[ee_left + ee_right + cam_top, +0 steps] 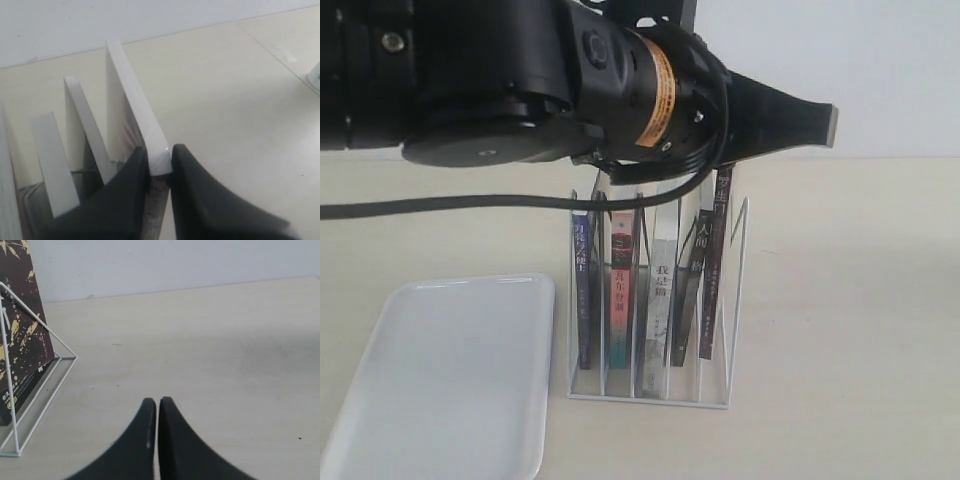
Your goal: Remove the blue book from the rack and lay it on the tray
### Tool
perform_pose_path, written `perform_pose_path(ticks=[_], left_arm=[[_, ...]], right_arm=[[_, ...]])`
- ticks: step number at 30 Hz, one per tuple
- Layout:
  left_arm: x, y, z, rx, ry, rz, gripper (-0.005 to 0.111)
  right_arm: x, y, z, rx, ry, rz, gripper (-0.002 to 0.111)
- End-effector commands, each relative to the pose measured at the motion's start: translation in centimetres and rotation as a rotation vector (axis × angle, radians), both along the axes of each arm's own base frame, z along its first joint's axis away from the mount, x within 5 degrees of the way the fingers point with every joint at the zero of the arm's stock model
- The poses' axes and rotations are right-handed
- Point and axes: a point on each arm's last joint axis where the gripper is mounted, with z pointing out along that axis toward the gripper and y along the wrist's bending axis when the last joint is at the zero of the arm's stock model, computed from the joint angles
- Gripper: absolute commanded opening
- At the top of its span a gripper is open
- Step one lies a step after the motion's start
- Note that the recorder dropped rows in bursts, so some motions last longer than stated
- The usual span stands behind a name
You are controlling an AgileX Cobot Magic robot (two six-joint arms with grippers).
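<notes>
The blue book (582,290) stands in the leftmost slot of the single rack (650,399), one of five books, with four other books (660,300) to its right. The left gripper (161,152) is clamped on the top edge of the rightmost, dark book. One tray (450,380) lies just left of the rack; the right gripper (157,405), fingers together, is to its right

We see tray (450,380) smooth translucent white plastic, rack (739,300) thin white-coated wire, bench (850,330) matt cream, blue book (135,100) page edges matt paper, left tool (160,149) matt black plastic.
</notes>
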Motion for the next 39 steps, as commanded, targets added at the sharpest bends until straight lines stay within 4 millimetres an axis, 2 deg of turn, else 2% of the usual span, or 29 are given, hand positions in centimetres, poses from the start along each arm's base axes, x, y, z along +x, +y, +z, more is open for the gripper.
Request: perform_pose_path(ticks=[1, 13, 24, 30, 39], left_arm=[[-0.4, 0.0, 1.4, -0.041, -0.043, -0.026, 0.004], [-0.3, -0.2, 2.6, -0.076, -0.070, -0.024, 0.004], [-0.3, -0.2, 2.6, -0.079, -0.062, -0.018, 0.004], [-0.2, -0.3, 2.0, -0.066, -0.048, -0.011, 0.004], [0.4, -1.4, -0.4, -0.024, -0.005, -0.013, 0.004]], right_arm=[[0.0, 0.0, 0.2, -0.008, -0.020, 0.001, 0.001], [0.0, 0.0, 0.2, -0.008, -0.020, 0.001, 0.001], [0.0, 0.0, 0.2, -0.008, -0.020, 0.001, 0.001], [0.0, 0.0, 0.2, -0.008, -0.020, 0.001, 0.001], [0.0, 0.0, 0.2, -0.008, -0.020, 0.001, 0.001]])
